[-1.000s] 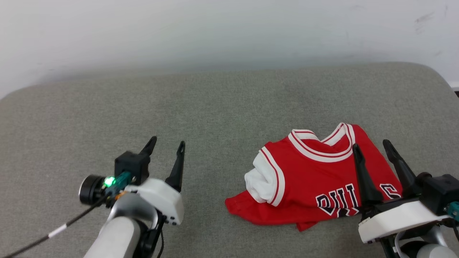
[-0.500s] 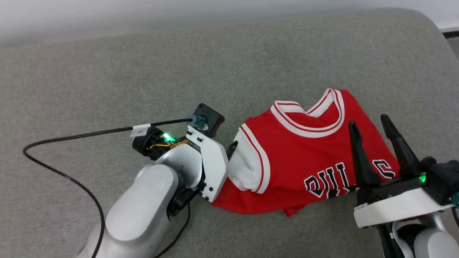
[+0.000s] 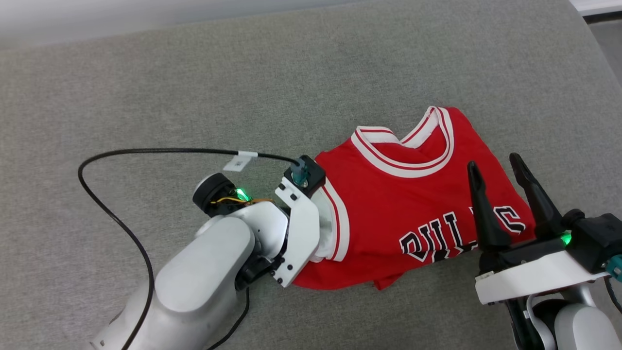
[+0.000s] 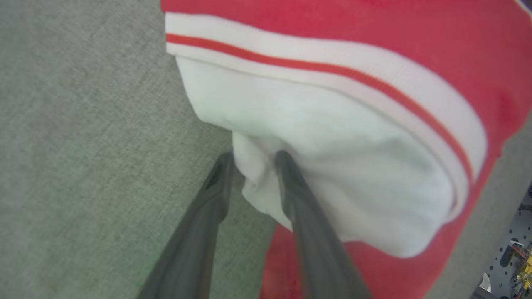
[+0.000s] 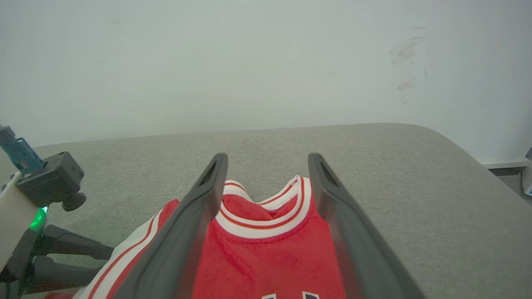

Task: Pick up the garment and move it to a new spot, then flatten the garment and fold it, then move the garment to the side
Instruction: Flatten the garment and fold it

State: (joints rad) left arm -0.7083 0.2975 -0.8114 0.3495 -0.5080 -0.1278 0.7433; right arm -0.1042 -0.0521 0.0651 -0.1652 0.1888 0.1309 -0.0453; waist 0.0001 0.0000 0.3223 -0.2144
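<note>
nearest, the right gripper point(image 3: 492, 161) hangs wide open above the garment point(image 3: 388, 209); the left gripper point(image 4: 254, 156) straddles a fold of its white sleeve, pinched or not i cannot tell; the garment lies right of centre on the grey cushion point(image 3: 194, 87), hem near, collar pointing away, long axis left-to-right

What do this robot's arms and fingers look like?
Both arms have rounded silver-grey forearms, white angular wrist shells and a green light. The left gripper and right gripper each carry two long, dark, tapered fingers. A black cable with a white tag runs to the left wrist.
</note>
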